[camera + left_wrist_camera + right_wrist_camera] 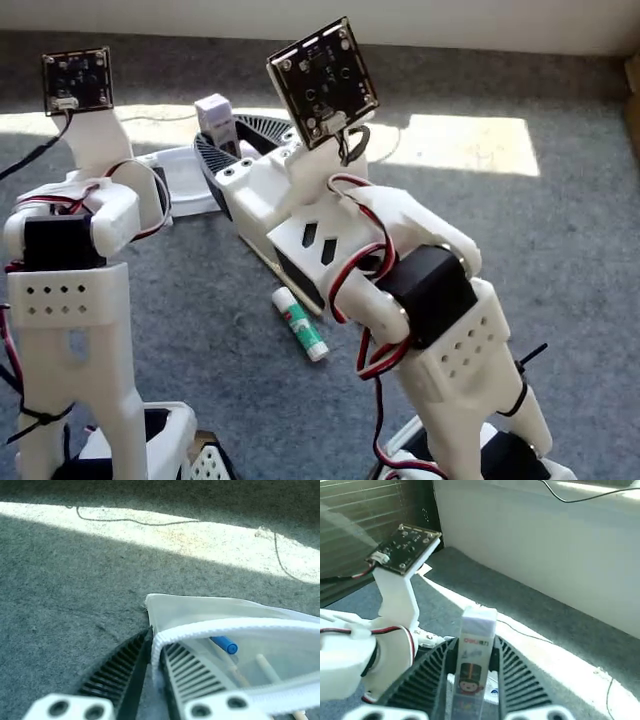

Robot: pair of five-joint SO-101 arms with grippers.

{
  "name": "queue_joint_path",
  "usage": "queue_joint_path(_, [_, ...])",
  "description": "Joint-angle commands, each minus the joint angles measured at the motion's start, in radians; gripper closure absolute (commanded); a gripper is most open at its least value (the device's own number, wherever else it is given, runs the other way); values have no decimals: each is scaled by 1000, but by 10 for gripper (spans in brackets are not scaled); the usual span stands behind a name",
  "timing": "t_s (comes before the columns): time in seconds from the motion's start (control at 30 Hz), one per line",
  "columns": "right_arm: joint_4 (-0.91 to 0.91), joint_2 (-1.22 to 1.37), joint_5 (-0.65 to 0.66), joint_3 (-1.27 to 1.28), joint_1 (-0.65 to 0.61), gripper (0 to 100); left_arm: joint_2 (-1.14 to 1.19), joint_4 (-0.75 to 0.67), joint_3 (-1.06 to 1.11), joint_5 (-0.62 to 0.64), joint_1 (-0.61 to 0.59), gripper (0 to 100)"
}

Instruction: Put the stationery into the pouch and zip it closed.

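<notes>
A translucent white pouch point(220, 615) lies on the grey carpet, and my left gripper point(150, 641) is shut on the corner of its zipper rim. Inside it I see a blue pen tip point(224, 644) and a pale pencil point(269, 669). In the high view the pouch point(186, 163) shows behind the left arm. My right gripper point(472, 647) is shut on a white eraser box point(476, 630), held upright in the air. From above, that eraser box point(214, 114) hangs over the pouch. A white and green glue stick point(300, 323) lies on the carpet beside the right arm.
The left arm's camera board point(405, 547) stands close beside the held eraser. A thin cable point(150, 522) runs across the sunlit carpet strip behind the pouch. A pale wall point(560, 545) bounds the far side. Open carpet point(560, 240) lies to the right.
</notes>
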Motion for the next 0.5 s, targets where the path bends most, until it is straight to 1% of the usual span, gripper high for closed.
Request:
queue_joint_path(0.0, [-127, -68, 14, 77, -12, 993, 1, 3, -58, 9, 21, 992])
queue_joint_path(0.13, [-321, -145, 77, 288, -12, 993, 1, 3, -56, 9, 21, 992])
queue_joint_path(0.27, [-568, -228, 87, 507, -12, 993, 1, 3, -56, 9, 21, 992])
queue_joint_path(0.47, [-845, -289, 89, 736, -12, 993, 1, 3, -56, 9, 21, 992])
